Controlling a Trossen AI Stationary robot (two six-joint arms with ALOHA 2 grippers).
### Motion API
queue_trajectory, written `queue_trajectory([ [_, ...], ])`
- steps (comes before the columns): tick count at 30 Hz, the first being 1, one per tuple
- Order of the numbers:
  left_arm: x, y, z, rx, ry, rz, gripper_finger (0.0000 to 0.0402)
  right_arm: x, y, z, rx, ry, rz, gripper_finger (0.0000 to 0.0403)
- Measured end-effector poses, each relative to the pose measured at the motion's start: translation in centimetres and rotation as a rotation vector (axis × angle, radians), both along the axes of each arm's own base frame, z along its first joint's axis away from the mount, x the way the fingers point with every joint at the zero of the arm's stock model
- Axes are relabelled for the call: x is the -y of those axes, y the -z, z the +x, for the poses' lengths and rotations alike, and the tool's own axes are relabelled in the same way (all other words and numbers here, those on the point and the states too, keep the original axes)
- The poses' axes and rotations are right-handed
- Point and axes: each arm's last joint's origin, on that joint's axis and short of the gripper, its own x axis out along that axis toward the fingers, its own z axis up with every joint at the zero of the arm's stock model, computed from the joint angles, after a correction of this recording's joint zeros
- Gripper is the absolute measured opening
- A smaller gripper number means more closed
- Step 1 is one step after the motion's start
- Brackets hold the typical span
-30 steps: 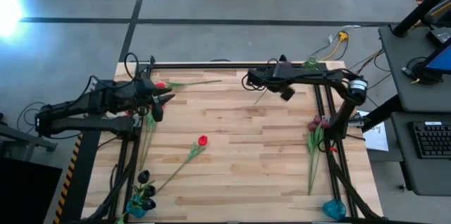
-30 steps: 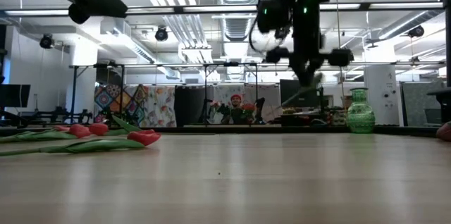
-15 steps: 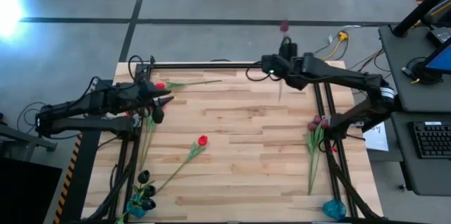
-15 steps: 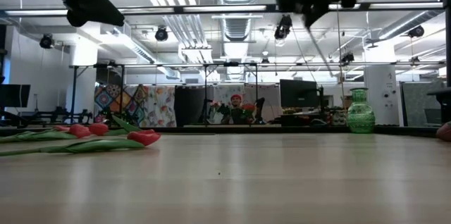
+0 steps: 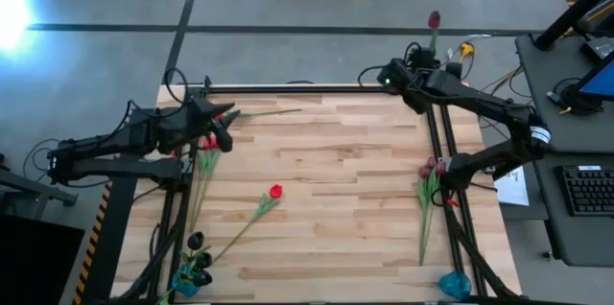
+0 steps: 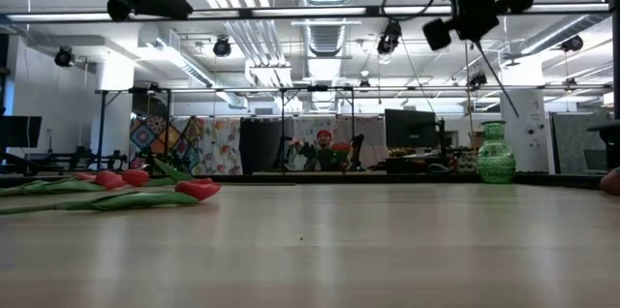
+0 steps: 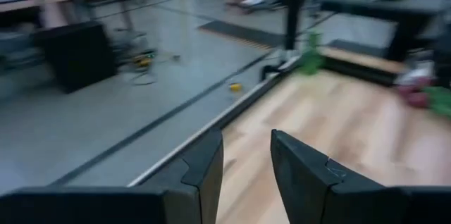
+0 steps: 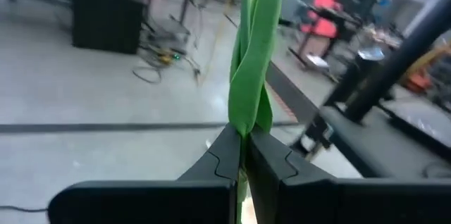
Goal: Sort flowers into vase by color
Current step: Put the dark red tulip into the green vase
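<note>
My right hand (image 8: 243, 155) pinches a thin green stem (image 8: 252, 62) shut — left hand (image 7: 246, 164) hangs slightly open, empty, over the wood bench (image 5: 336, 199).

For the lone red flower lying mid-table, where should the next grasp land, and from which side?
Probably mid-stem on the red flower, coming straight down from above. It lies flat on the table, head up-table, thin stem running diagonally toward the near-left corner. Set the end effector's fingers across that diagonal; the space around it looks open.

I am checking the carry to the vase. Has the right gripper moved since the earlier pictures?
Yes. The right gripper, shut on a maroon flower, has swung from over the table's far edge toward its far right corner, closer to the green vase.
</note>
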Motion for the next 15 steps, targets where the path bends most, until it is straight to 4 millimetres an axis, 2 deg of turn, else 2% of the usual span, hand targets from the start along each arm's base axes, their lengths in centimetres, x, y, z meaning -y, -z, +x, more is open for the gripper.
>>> queue_trajectory([
  [4,-0.3,0.5,0.7,-0.026,-0.071,-0.012,0.0107,2.2,1.0,-0.8,0.059,-0.002,0.046,0.0009],
  [6,-0.3,0.3,1.0,-0.002,-0.083,-0.036,0.0107,3.2,0.9,0.2,0.072,-0.136,0.054,0.0009],
  [8,-0.4,0.0,1.3,0.017,-0.084,-0.038,0.0107,3.9,0.3,1.3,0.012,-0.336,0.027,0.0009],
  [10,-0.4,-0.4,1.5,0.027,-0.083,-0.034,0.0107,4.1,-0.6,1.6,-0.072,-0.386,-0.033,0.0009],
  [13,-0.4,-0.7,1.6,0.040,-0.085,-0.041,0.0107,4.0,-2.1,0.1,-0.059,-0.340,-0.100,0.0009],
  [15,-0.4,-0.8,1.6,0.066,-0.091,-0.065,0.0107,4.0,-2.5,-1.3,0.014,-0.394,-0.152,0.0009],
])
